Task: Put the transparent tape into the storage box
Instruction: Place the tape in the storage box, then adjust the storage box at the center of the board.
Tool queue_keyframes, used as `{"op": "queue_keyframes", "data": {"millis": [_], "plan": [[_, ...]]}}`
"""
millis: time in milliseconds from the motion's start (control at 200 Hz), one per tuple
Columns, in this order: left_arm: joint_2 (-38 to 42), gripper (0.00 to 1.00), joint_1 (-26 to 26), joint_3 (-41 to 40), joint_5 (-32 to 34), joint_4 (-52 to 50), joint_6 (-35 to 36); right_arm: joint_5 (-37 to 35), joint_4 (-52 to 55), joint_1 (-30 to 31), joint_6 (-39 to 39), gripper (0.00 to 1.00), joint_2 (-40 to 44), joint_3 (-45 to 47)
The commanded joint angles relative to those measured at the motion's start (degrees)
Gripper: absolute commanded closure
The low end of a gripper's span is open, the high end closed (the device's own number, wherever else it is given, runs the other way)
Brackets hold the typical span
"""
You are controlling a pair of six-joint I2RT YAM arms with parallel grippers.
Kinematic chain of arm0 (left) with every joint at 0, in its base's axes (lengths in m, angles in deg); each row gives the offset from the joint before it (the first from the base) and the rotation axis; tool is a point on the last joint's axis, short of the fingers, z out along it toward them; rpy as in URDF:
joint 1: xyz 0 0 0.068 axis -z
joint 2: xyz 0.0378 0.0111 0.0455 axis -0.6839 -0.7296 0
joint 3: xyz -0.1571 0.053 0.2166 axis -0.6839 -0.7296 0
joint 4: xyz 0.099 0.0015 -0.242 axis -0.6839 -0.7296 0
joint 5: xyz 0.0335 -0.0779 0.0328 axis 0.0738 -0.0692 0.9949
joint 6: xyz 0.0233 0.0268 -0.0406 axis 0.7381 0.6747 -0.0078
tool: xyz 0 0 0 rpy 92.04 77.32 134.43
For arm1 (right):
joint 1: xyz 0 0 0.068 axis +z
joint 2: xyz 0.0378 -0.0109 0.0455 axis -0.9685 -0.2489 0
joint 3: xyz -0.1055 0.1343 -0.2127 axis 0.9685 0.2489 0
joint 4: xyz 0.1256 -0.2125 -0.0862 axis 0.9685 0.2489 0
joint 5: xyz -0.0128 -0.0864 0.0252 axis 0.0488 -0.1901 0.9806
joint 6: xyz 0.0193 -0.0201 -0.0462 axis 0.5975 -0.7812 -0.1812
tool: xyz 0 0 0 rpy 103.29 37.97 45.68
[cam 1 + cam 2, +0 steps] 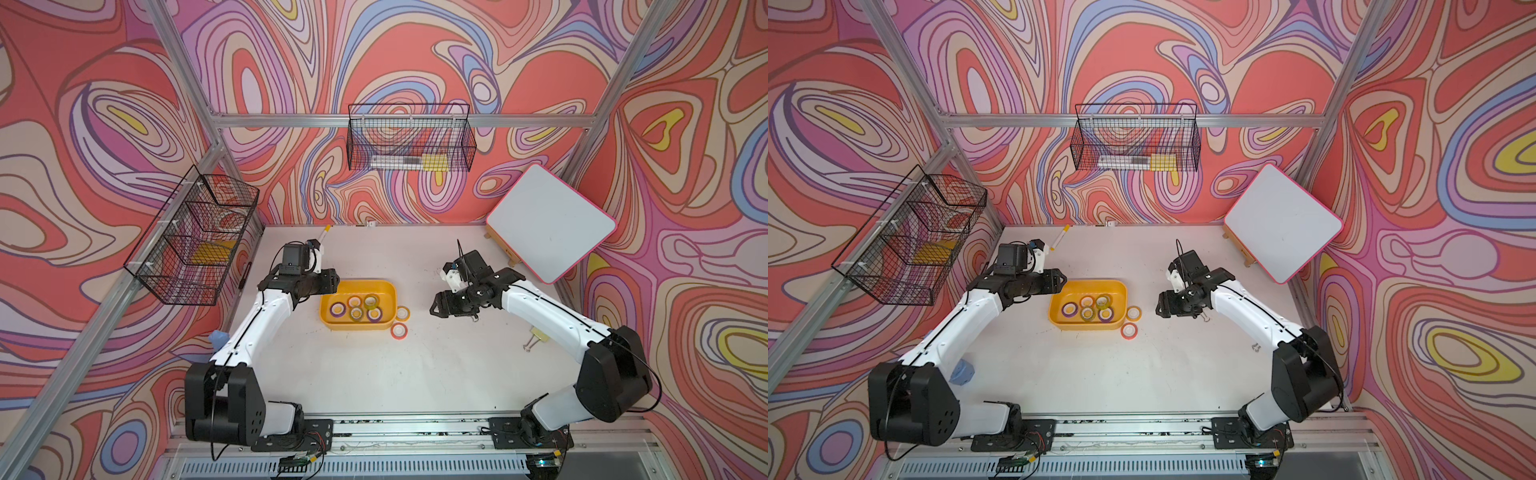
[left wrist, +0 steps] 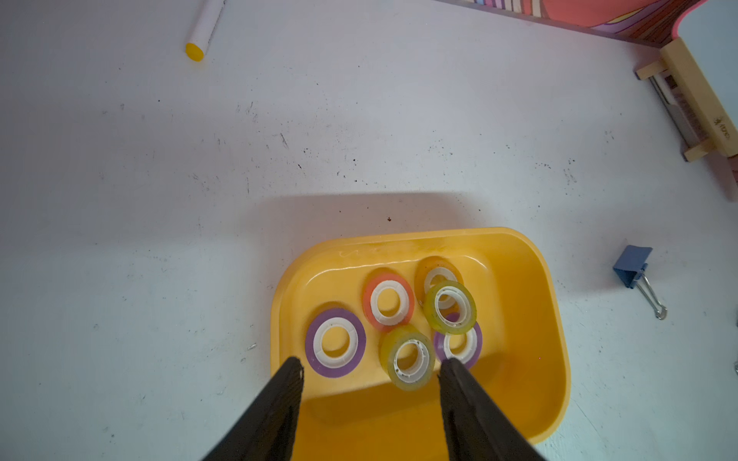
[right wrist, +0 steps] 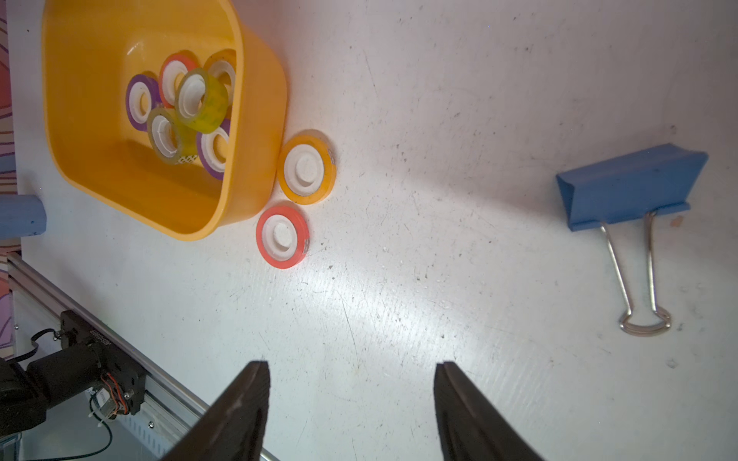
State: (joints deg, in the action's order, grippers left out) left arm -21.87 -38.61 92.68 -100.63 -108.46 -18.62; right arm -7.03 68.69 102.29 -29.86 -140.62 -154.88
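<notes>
This is a robot test cell in a lab, plainly no home or shop. A left arm (image 1: pixel 257 320) and a right arm (image 1: pixel 540 307) are bolted to a metal rail (image 1: pixel 415 424), with bare wires and a circuit board (image 1: pixel 297 459) behind their bases. Under the left gripper (image 2: pixel 371 365) and right gripper (image 3: pixel 351 367) lies a scuffed white table (image 1: pixel 374 374), boxed in by an aluminium frame (image 1: pixel 282 120) and swirl-printed wall panels (image 1: pixel 104 124). One wire basket (image 1: pixel 191 237) hangs out past the left gripper, and a second basket (image 1: pixel 409 137) hangs on the wall beyond both.
</notes>
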Motion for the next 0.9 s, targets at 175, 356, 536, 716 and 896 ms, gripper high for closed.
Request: {"op": "queue_keyframes", "data": {"millis": [175, 356, 536, 716, 896], "plan": [[10.63, 0.38, 3.05, -6.95, -2.64, -6.18, -1.4, -9.56, 2.69, 6.85, -2.48, 0.33, -5.36, -5.06], [12.92, 0.38, 3.37, -7.38, -1.34, -10.1, -1.0, -12.49, 2.84, 11.21, -0.36, 0.33, -10.95, -8.2], [9.97, 0.38, 3.2, -5.1, 5.66, -15.67, -2.92, -11.85, 1.03, 12.24, 4.31, 0.33, -12.12, -8.67], [6.2, 0.41, 2.06, -3.54, 6.33, -17.12, -4.88, -10.7, -0.02, 12.34, 6.43, 0.33, -12.2, -9.27], [3.16, 0.47, 1.52, -3.43, 7.82, -17.78, -6.41, -10.58, 0.2, 12.32, 6.97, 0.34, -12.39, -9.38]]}}
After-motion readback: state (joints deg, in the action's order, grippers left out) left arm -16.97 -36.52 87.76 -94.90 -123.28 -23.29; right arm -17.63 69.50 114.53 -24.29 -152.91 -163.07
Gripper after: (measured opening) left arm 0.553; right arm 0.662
